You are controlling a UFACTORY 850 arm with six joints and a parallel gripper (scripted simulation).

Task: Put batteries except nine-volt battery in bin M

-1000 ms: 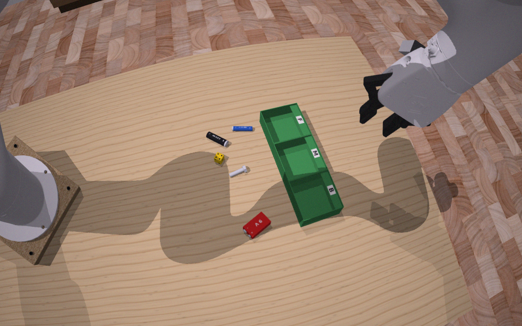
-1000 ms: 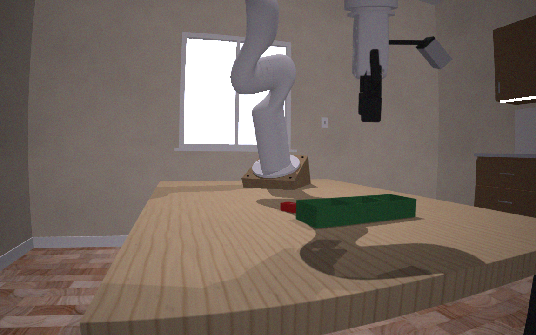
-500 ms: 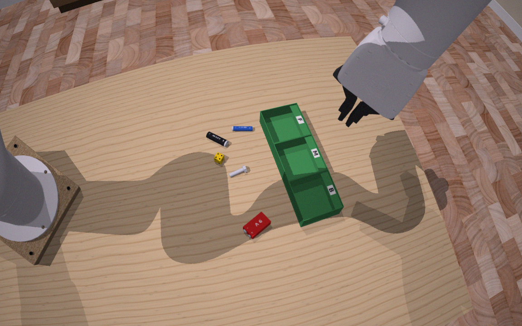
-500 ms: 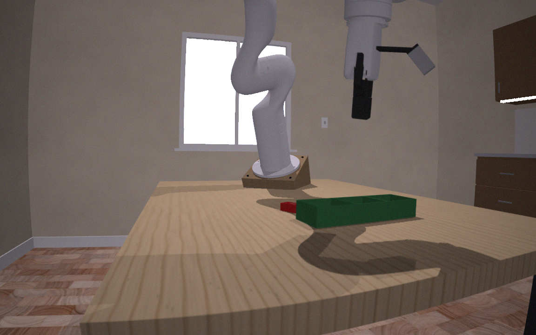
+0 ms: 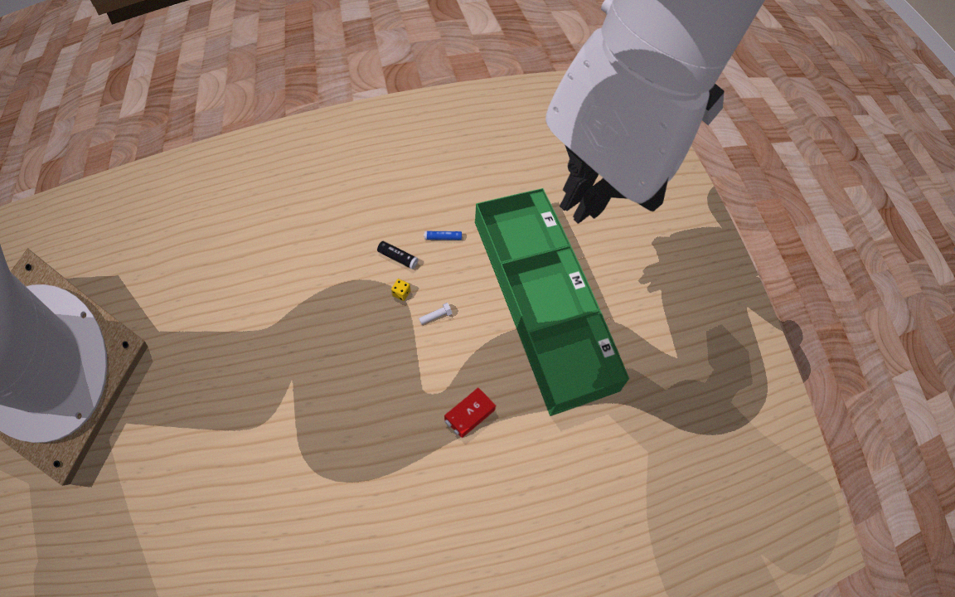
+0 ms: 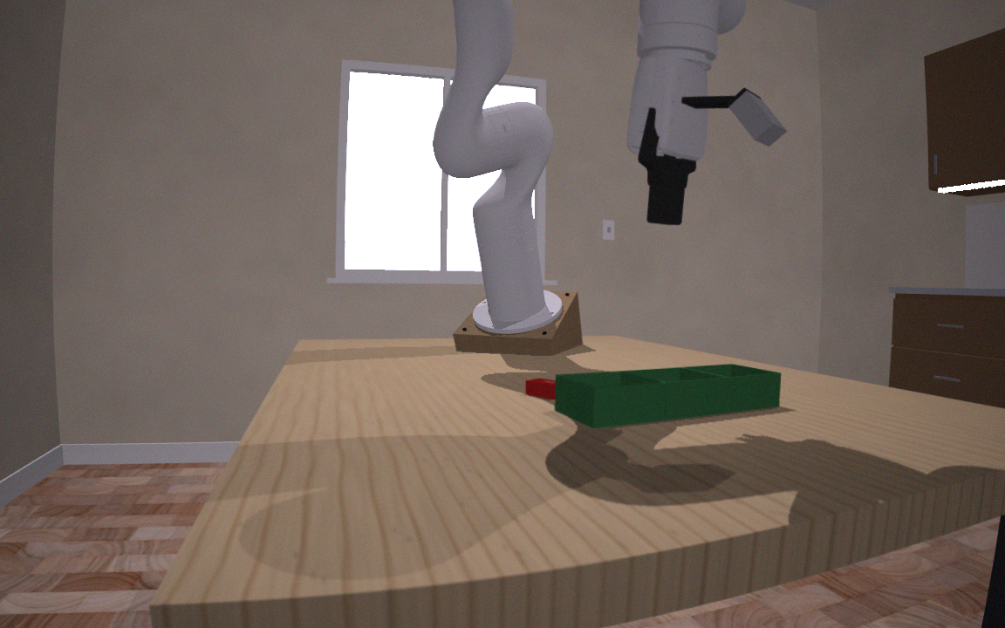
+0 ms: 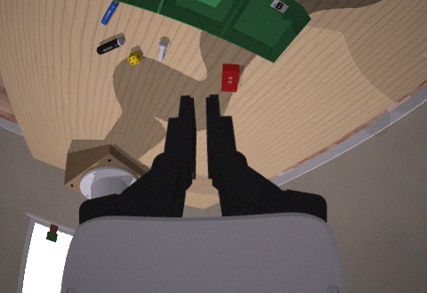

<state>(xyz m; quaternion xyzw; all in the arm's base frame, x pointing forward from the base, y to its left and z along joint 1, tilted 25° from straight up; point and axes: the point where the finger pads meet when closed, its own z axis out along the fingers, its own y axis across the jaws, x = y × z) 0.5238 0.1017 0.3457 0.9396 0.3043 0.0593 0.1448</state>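
Bright window (image 6: 443,172) glare, long arm shadows across table (image 5: 244,185), edges warped

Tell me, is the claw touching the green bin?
Apart. The exterior view shows the claw hanging high in the air, with bare wall showing between it and the green bin on the table.

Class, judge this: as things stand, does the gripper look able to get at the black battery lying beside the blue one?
Probably yes. The black battery lies alone on the table, apart from the blue battery and the yellow die. The gripper hangs high, only slightly open and empty, so it must open wider first.
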